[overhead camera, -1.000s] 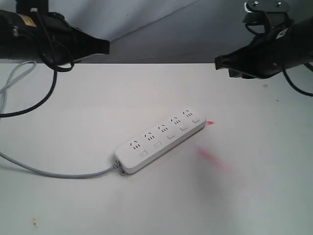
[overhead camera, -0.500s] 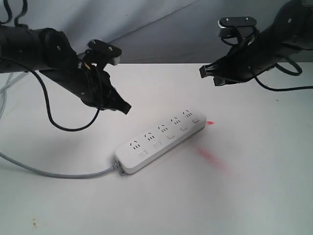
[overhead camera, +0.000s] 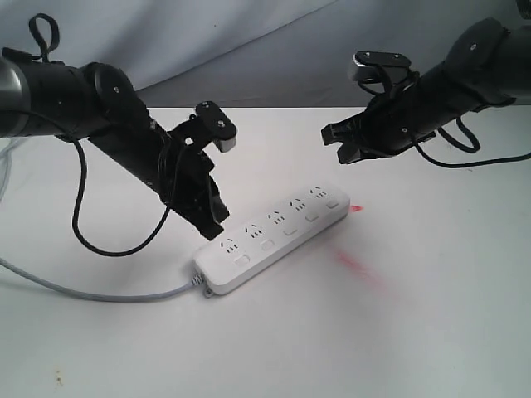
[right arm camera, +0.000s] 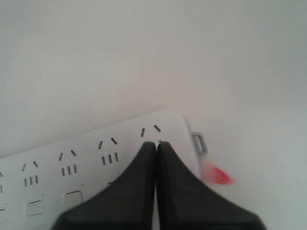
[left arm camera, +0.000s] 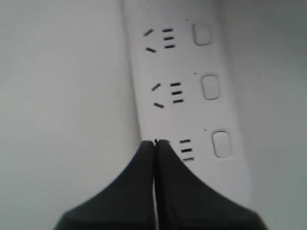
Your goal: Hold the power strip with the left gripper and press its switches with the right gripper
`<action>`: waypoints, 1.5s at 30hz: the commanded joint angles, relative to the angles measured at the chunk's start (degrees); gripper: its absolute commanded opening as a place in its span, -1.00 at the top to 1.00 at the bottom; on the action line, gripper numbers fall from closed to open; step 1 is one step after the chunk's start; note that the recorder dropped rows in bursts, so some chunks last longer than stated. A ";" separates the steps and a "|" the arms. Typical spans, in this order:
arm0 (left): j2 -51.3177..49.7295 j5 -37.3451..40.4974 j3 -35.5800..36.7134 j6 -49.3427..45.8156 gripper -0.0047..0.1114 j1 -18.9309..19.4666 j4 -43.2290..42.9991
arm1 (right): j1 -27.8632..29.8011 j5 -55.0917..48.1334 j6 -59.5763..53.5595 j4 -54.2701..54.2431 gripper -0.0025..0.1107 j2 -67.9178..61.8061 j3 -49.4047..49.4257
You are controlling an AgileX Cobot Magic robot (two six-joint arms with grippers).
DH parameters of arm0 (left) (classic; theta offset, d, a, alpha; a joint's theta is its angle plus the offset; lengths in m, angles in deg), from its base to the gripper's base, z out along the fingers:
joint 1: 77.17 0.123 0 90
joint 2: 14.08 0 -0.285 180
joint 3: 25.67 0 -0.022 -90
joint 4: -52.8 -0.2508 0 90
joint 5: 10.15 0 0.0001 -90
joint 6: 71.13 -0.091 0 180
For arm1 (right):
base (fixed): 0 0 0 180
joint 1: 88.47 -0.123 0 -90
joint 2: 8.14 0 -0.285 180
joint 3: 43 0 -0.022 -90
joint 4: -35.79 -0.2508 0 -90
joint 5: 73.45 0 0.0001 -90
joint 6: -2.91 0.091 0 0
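The white power strip (overhead camera: 272,236) lies at a slant in the middle of the table, its grey cord (overhead camera: 99,292) trailing off to the left. My left gripper (overhead camera: 217,225) is shut and empty, its tip just above the strip's far edge near the cord end. In the left wrist view the left gripper's closed tip (left arm camera: 155,142) sits over the power strip (left arm camera: 192,91) beside a socket, with three switches (left arm camera: 209,87) showing. My right gripper (overhead camera: 332,135) is shut and hovers above and behind the strip's other end. The right wrist view shows the right gripper's tip (right arm camera: 157,143) over the end of the power strip (right arm camera: 86,153).
A red smear (overhead camera: 358,267) marks the table to the right of the strip, with a small red mark (overhead camera: 357,208) at its end. Black cables (overhead camera: 91,224) loop down from the left arm. A grey wall stands behind the table.
Both arms have swung in from the upper corners. The left gripper has come down to the strip's cord end. The right gripper has moved left and lower. The strip has not moved.
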 commanded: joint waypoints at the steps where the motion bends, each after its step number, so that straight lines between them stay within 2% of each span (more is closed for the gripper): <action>1: 0.13 1.52 -0.40 -3.84 0.92 -3.68 -5.38 | -0.07 -0.88 -3.23 -3.29 0.96 0.25 -0.30; 6: 0.13 1.41 -0.40 2.04 0.92 -8.13 -15.20 | -0.07 -0.87 -3.71 -3.29 0.96 0.25 -0.30; 14: -0.59 6.46 -0.40 15.66 0.92 -9.07 -33.07 | -0.07 -0.87 -4.13 -3.29 0.96 0.25 -0.30; 21: -1.23 5.02 -0.40 11.27 0.92 -9.07 -25.75 | -0.07 -0.87 -4.23 -3.29 0.96 -0.22 -0.30; 35: -5.73 4.88 -0.40 11.13 0.92 -9.71 -25.62 | -0.07 -2.13 -4.34 -0.44 0.96 -3.14 -0.47; 38: -5.70 5.26 -0.40 11.13 0.92 -9.71 -25.62 | -1.80 -3.69 -2.33 5.50 0.96 -3.29 -1.23; 45: -5.70 7.12 -0.40 11.39 0.92 -9.71 -25.62 | -6.85 -9.25 14.12 22.97 0.96 -3.29 -6.66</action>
